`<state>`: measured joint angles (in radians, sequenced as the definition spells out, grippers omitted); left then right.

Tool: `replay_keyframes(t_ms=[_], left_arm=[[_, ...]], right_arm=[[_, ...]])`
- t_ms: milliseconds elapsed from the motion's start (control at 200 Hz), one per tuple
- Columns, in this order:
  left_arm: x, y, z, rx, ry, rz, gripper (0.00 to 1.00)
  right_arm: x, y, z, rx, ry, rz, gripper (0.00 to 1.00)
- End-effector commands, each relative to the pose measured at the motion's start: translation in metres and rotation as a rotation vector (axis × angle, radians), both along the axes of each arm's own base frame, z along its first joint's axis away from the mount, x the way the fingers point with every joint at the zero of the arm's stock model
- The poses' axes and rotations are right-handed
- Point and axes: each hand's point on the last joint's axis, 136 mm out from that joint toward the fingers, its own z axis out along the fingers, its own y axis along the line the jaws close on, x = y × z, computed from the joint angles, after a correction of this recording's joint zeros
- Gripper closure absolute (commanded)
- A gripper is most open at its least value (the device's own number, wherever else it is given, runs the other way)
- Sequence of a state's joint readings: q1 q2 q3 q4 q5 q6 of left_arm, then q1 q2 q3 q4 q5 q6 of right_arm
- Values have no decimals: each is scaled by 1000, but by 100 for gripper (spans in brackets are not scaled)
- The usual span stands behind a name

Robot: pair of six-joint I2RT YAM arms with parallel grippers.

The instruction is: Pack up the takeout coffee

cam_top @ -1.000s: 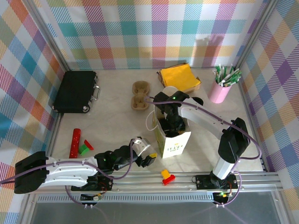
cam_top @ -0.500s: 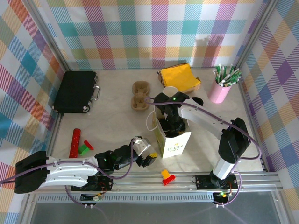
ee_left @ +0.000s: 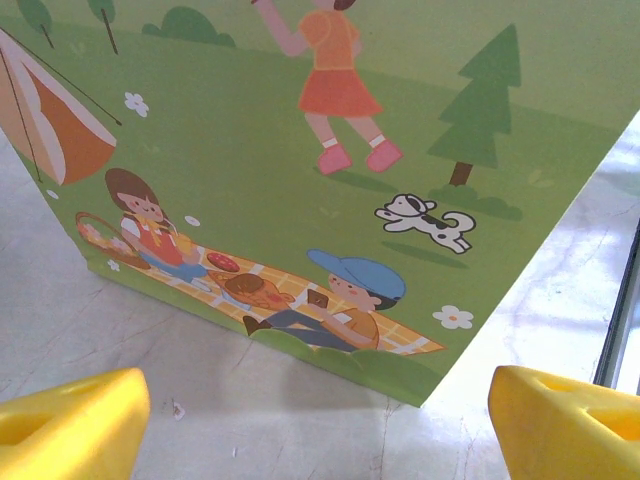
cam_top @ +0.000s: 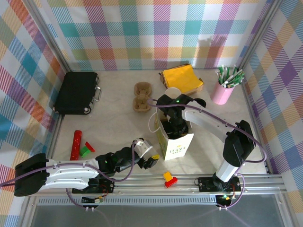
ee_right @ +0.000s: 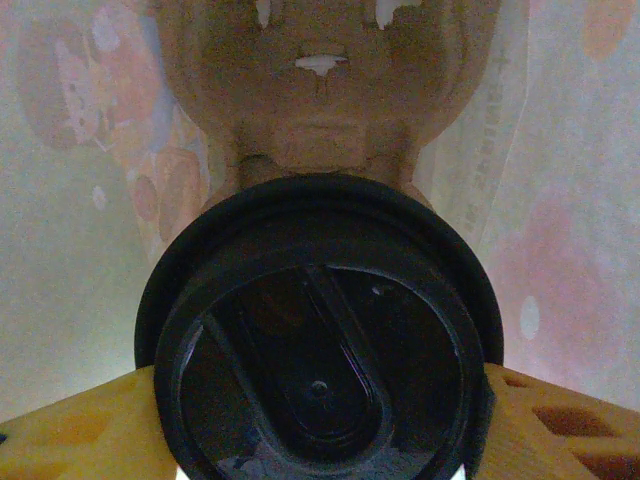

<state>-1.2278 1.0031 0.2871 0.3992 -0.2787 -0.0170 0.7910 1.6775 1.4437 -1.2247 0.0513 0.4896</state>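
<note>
Within the bag (ee_right: 60, 220), the right claw (ee_right: 320, 430) clamps the upright coffee cup (ee_right: 320, 330) squarely between its fingers (ee_right: 80, 440), the cardboard tray (ee_right: 320, 90) straight ahead.

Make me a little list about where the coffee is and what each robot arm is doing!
Coffee: takeout coffee, black lid on, inside the paper bag
Deeper in the bag: brown cup carrier
Right jaws: closed on the coffee's sides, down in the bag
Left jaws: wide open, empty, low by the bag's picnic picture
Packed yet: coffee not let go yet
</note>
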Motion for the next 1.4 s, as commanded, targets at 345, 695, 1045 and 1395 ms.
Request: replay_keyframes(t_ms=[345, 695, 1045, 1395], left_arm=[[4, -3, 15, -45, -17, 9, 12], [5, -3, 15, -41, -18, 12, 12], [5, -3, 14, -42, -13, 14, 12], [5, -3, 13, -39, -12, 14, 12]], right_arm=[[-5, -7, -17, -30, 31, -4, 49], [-6, -8, -22, -34, 37, -4, 49], [-6, -7, -24, -34, 40, -4, 49], [-7, -8, -29, -39, 47, -4, 49]])
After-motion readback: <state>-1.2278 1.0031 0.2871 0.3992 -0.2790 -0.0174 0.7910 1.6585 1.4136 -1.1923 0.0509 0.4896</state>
